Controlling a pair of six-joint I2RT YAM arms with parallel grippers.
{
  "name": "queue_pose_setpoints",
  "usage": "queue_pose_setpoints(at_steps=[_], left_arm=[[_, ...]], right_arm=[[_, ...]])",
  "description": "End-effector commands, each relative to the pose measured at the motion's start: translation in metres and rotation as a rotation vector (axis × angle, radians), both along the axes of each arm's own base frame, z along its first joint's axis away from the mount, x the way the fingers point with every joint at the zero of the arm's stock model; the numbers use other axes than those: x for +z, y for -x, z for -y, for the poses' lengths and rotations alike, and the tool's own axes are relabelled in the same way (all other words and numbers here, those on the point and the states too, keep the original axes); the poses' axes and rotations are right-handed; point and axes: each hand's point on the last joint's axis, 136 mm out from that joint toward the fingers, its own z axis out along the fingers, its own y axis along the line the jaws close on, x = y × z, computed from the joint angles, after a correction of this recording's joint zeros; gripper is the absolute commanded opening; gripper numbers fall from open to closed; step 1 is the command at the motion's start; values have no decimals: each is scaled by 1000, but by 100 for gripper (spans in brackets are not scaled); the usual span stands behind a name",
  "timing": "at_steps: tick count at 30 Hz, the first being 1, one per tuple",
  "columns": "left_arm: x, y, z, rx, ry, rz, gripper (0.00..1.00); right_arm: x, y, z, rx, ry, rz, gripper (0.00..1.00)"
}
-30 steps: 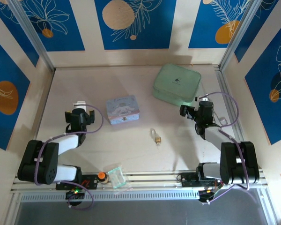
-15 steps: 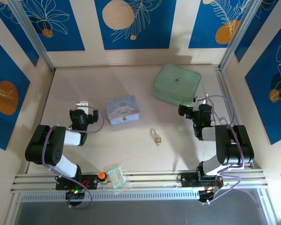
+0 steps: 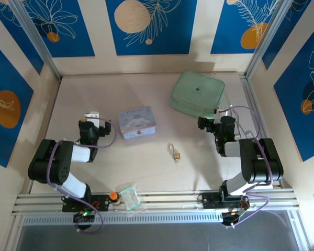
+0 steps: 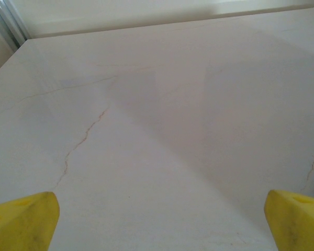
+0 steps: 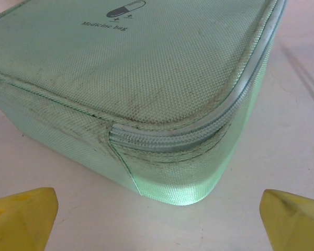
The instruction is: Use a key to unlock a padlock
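Note:
The tiny brass padlock [image 3: 176, 155] with its thin silvery shackle lies on the pale table, midway between the arms. The key is too small to tell apart from it. My left gripper [image 3: 91, 117] rests low at the left, well away from the padlock. Its yellow fingertips [image 4: 22, 225] stand wide apart over bare tabletop, so my left gripper [image 4: 159, 225] is open and holds nothing. My right gripper [image 3: 215, 115] sits at the right, open, facing the near corner of the green bag. Its yellow fingertips [image 5: 21, 217] are spread, and my right gripper [image 5: 157, 219] is empty.
A mint green medicine bag [image 3: 198, 93] [image 5: 146, 78] lies at the back right, close in front of the right gripper. A pale blue cartoon tin [image 3: 138, 122] sits left of centre. An orange-capped bottle [image 3: 114, 196] and a clear plastic packet stand by the near rail.
Over the last second both arms folded back and lowered, the left gripper shifting slightly away and the right slightly left toward the bag. The padlock has not moved.

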Motion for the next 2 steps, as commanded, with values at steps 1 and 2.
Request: queue_pose_setpoints(at_steps=[1, 2], left_arm=[[9, -5, -1, -14, -5, 36, 100], [10, -6, 0, -14, -6, 37, 100]], right_arm=[[13, -8, -8, 69, 3, 36, 99], [14, -8, -9, 71, 3, 42, 99]])
